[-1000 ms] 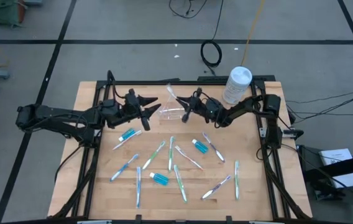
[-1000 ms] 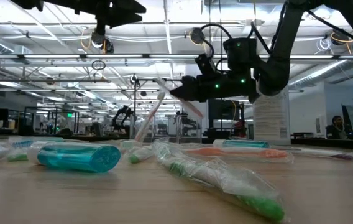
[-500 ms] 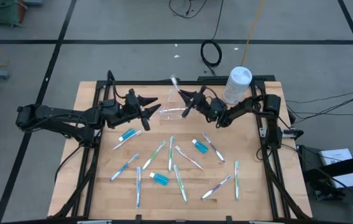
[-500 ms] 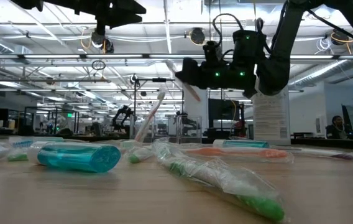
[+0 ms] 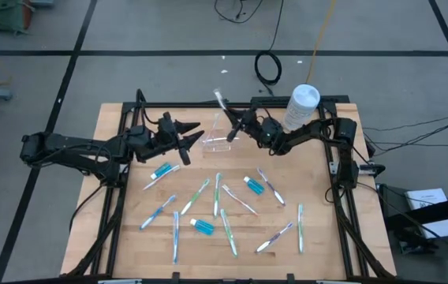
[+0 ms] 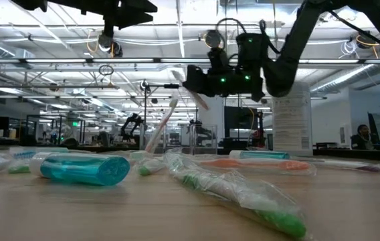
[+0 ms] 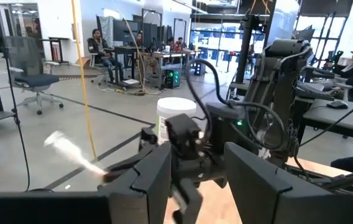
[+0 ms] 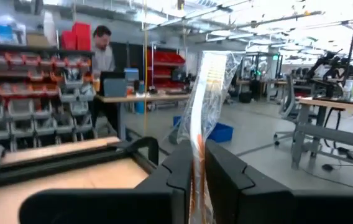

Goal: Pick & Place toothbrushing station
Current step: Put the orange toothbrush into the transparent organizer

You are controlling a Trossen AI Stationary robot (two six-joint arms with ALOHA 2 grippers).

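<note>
My right gripper hovers above the table's far middle, shut on a toothbrush in a clear wrapper. Just below it, a small clear cup rests on the table. My left gripper waits open and level to the left of the cup, holding nothing. Several wrapped toothbrushes lie flat across the middle of the table. Blue white-capped tubes lie among them. My right gripper pinches the wrapped toothbrush between its two fingers, on the wrapper's lower stretch. The fingers come from the table's right and slant upward. The toothbrush sticks up past the fingertips, its free end over the far edge, clear of table and cup.
A white round-lidded canister stands at the far right corner, close behind my right arm. A third tube lies right of the middle. More toothbrushes lie toward the near right. People sit at desks in the room beyond.
My right gripper has risen from beside the cup and tipped upward, drifting slightly toward the table's far edge. The toothbrush went with it, and its free end has swung up and out past the far edge. The cup stayed where it was.
</note>
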